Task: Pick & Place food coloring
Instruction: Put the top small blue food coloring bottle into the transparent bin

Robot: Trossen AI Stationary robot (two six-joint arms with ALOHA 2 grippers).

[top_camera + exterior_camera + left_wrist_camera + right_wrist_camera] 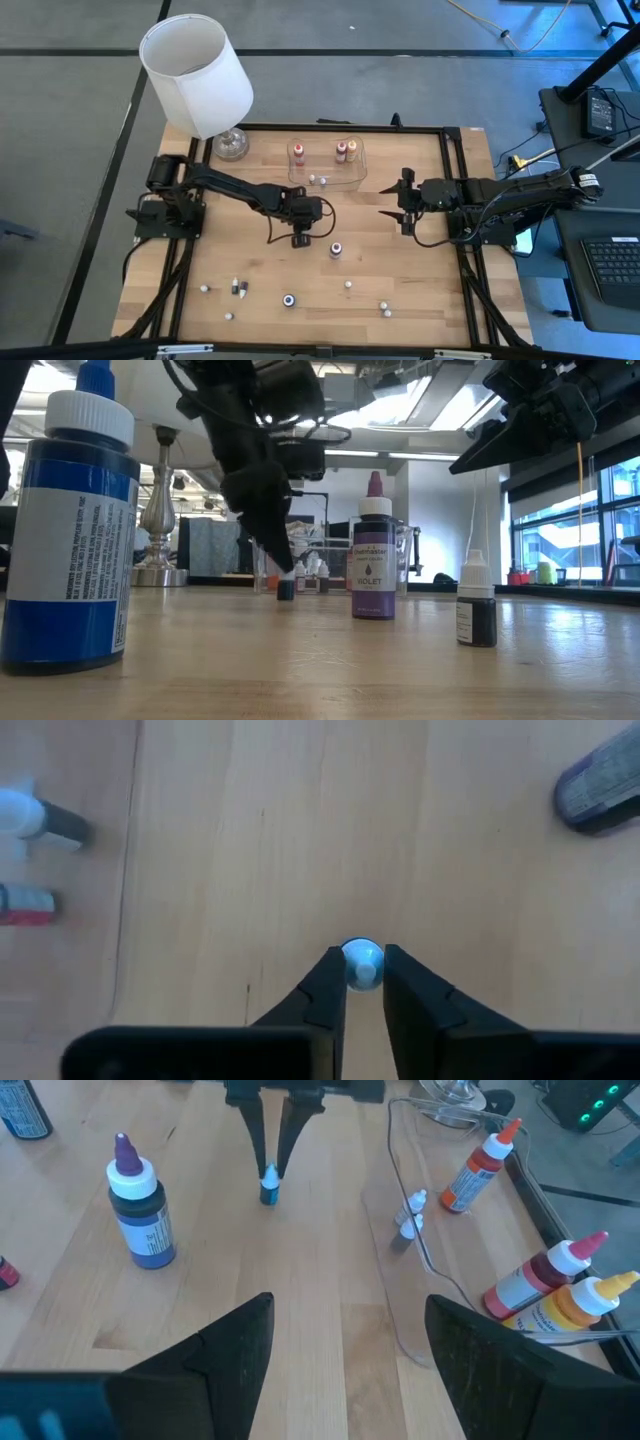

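The left gripper [301, 240] points down at the wooden table [420, 270] near its middle, with a purple food coloring bottle [336, 249] just beside it. The right gripper [392, 202] hangs well apart from the left one, fingers spread. The clear tray [357, 176] holding an orange bottle [298, 153] lies beyond both grippers.

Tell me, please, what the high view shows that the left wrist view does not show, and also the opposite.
Of the two, only the high view shows the white-shaded lamp and the right gripper open and waiting at the table's right.

Of the two, only the left wrist view shows the grip: the left gripper has its fingers closed on the tip of a small blue bottle, seen from straight above.

Both show the left gripper over the wooden table with small bottles nearby.
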